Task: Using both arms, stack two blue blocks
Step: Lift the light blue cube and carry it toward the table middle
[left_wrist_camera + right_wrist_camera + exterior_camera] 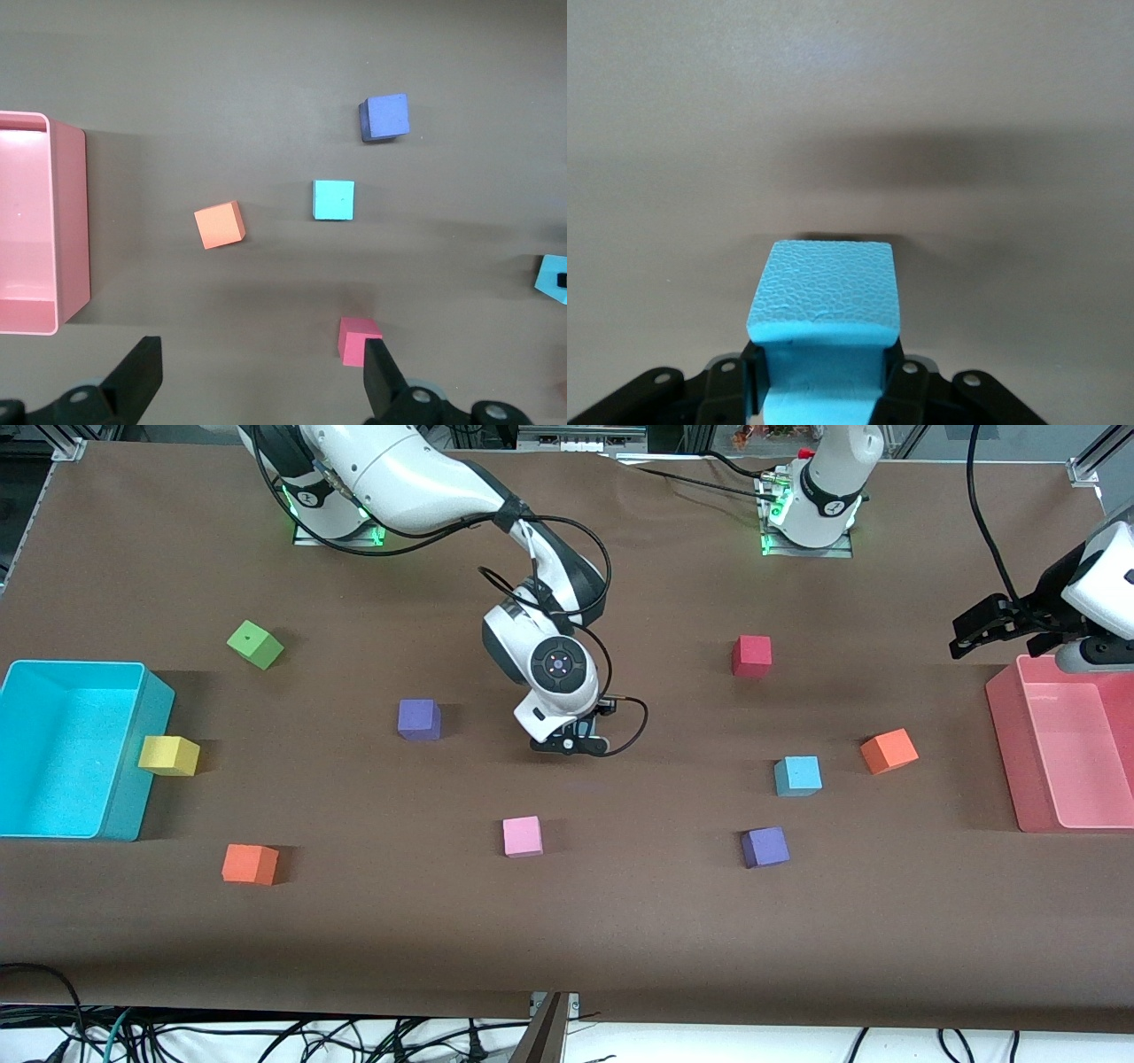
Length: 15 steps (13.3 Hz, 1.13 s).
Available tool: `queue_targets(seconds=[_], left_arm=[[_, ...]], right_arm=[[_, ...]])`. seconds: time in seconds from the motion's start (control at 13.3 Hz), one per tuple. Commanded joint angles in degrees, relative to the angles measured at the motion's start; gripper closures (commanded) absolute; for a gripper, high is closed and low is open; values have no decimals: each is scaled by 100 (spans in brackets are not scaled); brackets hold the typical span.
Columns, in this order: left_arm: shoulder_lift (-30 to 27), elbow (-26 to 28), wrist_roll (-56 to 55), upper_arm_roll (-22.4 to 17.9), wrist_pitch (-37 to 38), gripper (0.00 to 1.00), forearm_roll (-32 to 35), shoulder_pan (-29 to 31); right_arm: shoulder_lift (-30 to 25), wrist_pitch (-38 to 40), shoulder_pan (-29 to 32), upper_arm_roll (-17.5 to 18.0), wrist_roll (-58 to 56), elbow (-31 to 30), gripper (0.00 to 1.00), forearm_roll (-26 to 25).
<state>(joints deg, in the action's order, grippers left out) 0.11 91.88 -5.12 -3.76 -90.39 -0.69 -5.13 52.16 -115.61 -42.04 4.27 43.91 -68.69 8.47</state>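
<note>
A: Blue blocks first. Where are the two of them?

B: One blue block (798, 775) sits on the counter (620, 921) toward the left arm's end, between an orange block (889, 750) and a purple block (765, 847); it touches neither. The second blue block (826, 297) is clamped in the right pincer (571, 746), whose fingers (902, 382) press its two sides. The front view hides that block under the wrist.

A: Where does the right pincer hang?

B: Over the bare middle of the counter, above a spot between another purple block (419, 719) and a pink block (522, 836). A shadow lies on the cloth beneath the held block, so it is off the surface.

A: What about the left pincer?

B: The left pincer (992, 627) is released, its fingers (137, 376) spread wide with nothing between them. It hovers at the left arm's end of the counter, by the rim of the pink bin (1005, 735). Its wrist view looks down on the resting blue block, the orange block, a purple block and a red block (751, 655).

A: What else is on the counter?

B: A cyan bin (124, 797) at the right arm's end, a yellow block (168, 755) touching its wall, a green block (254, 644), and a second orange block (249, 864) nearer the front camera.
</note>
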Motion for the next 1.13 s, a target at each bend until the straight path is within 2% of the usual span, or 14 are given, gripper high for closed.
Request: queue_targets(seconds=[0.0, 0.23, 0.3, 0.38, 0.6, 1.05], left_arm=[[-11, 6, 117, -2, 39, 0, 149, -6], [-11, 6, 117, -2, 39, 0, 149, 3], [-11, 14, 117, -2, 39, 0, 149, -6], [-2, 6, 117, -2, 39, 0, 149, -6], [24, 6, 117, -2, 30, 0, 140, -6], [217, 41, 117, 7, -277, 0, 131, -15]], right_arm=[[163, -32, -5, 117, 73, 260, 100, 76], [180, -49, -15, 126, 56, 251, 100, 76], [189, -137, -23, 126, 73, 251, 56, 68], [189, -338, -119, 100, 56, 234, 1, -2], [251, -620, -129, 91, 3, 234, 0, -3], [155, -551, -41, 109, -216, 251, 0, 41]])
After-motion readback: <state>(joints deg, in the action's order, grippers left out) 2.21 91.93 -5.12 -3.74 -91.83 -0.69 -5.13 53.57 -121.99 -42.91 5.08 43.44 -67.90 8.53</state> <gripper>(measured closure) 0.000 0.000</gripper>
